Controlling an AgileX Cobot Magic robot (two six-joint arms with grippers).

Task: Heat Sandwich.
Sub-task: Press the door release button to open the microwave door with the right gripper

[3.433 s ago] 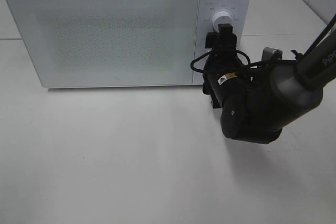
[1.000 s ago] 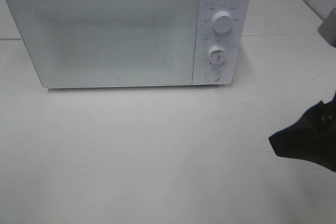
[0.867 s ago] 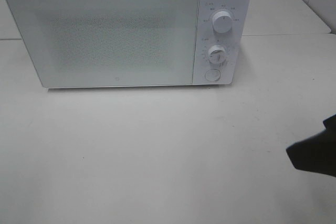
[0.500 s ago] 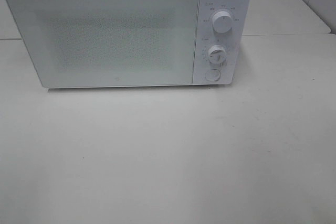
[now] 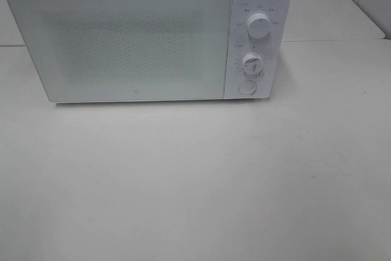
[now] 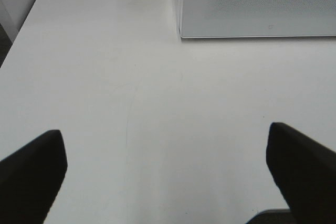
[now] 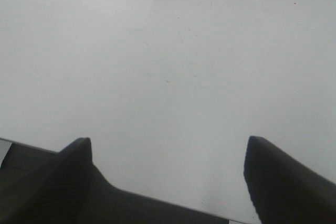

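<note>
A white table (image 5: 195, 187) carries a closed white microwave (image 5: 122, 41) near its back.

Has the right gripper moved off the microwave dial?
Yes. The right gripper pulled back rightward from the upper dial, out of the overhead view.

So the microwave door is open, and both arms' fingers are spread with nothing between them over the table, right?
Not quite. The microwave door is shut, flush with the front, as the exterior high view shows. The rest stands: the left gripper and right gripper have their fingers spread with nothing between them over the table.
</note>
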